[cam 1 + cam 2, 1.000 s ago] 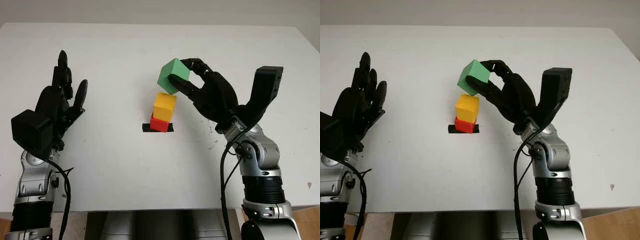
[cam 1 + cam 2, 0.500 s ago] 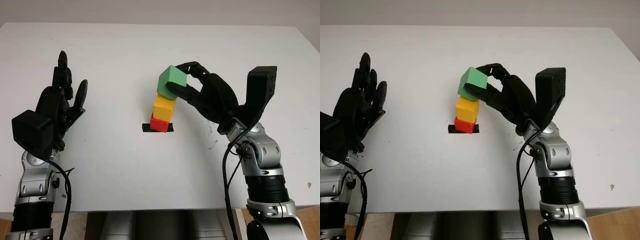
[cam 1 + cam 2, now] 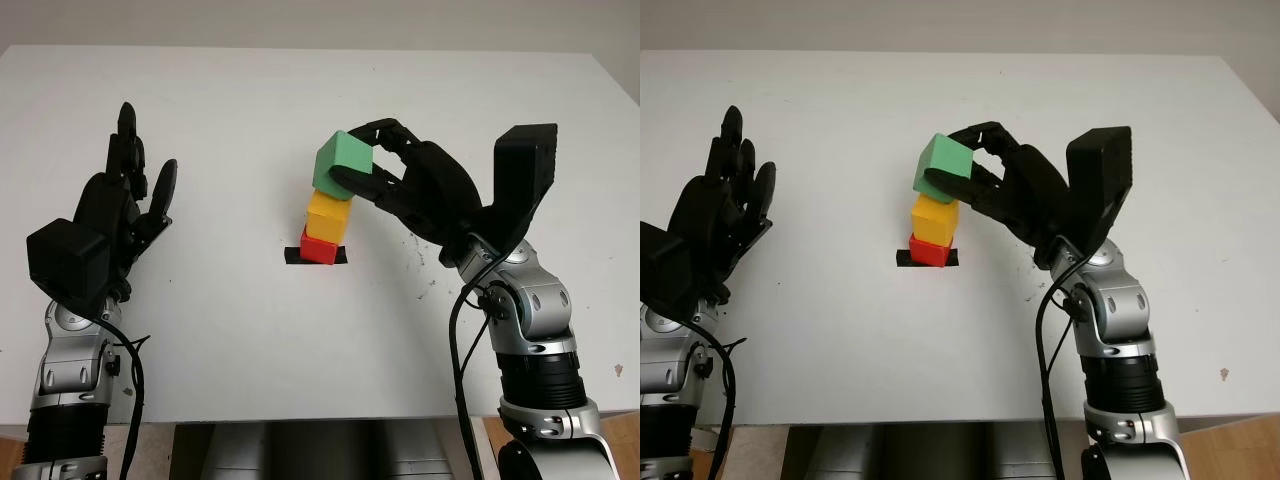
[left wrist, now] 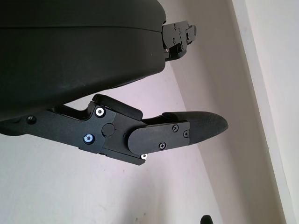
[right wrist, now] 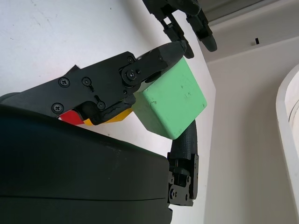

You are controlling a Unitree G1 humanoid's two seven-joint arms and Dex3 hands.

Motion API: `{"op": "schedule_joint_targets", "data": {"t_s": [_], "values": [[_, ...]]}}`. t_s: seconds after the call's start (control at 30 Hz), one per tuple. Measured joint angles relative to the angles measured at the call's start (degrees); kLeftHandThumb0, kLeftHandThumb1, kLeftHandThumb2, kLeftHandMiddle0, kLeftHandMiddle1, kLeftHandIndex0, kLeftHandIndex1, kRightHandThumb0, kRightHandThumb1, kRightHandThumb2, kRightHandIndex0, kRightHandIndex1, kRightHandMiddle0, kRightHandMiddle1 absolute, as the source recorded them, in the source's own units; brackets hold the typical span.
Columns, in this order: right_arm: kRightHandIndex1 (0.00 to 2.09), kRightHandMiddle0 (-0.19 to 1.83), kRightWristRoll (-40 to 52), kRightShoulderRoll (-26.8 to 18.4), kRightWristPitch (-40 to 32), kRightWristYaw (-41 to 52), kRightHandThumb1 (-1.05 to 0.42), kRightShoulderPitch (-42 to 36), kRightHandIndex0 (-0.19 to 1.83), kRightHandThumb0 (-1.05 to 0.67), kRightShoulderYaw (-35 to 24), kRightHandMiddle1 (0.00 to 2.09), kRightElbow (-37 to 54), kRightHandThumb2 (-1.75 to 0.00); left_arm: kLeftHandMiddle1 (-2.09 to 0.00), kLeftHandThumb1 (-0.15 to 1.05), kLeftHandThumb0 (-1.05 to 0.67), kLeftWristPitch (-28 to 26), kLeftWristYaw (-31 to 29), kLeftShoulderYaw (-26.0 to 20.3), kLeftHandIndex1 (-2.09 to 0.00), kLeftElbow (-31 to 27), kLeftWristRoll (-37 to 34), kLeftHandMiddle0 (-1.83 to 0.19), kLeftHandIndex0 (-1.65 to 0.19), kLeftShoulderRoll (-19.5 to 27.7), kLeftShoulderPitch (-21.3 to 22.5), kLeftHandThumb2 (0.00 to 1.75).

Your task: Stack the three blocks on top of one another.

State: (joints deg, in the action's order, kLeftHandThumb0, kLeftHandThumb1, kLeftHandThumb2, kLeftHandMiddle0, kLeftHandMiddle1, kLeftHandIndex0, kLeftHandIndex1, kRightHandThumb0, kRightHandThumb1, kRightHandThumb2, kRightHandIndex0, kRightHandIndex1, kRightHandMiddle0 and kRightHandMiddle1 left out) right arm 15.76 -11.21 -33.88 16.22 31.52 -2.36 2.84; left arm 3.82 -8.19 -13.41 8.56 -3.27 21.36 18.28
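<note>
Left eye view: mid-desk, the right robot hand pinches the green block onto the yellow block, which sits on the red block. The last placement is under way; next the block likely needs squaring, then release. The left robot hand is open near the desk's left edge.
</note>
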Motion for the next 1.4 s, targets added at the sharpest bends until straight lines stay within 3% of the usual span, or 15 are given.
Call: {"op": "schedule_joint_targets", "data": {"t_s": [1.4], "values": [[0.06, 0.16, -4.6, -2.3, -2.4, 1.5, -0.99, 0.0, 0.25, -0.49, 2.6, 1.93, 1.0, -0.05, -0.06, 1.05, -0.71, -3.2, 2.3, 0.5, -0.05, -2.7, 1.1, 0.17, 0.16, -1.0, -1.4, 0.51]]}}
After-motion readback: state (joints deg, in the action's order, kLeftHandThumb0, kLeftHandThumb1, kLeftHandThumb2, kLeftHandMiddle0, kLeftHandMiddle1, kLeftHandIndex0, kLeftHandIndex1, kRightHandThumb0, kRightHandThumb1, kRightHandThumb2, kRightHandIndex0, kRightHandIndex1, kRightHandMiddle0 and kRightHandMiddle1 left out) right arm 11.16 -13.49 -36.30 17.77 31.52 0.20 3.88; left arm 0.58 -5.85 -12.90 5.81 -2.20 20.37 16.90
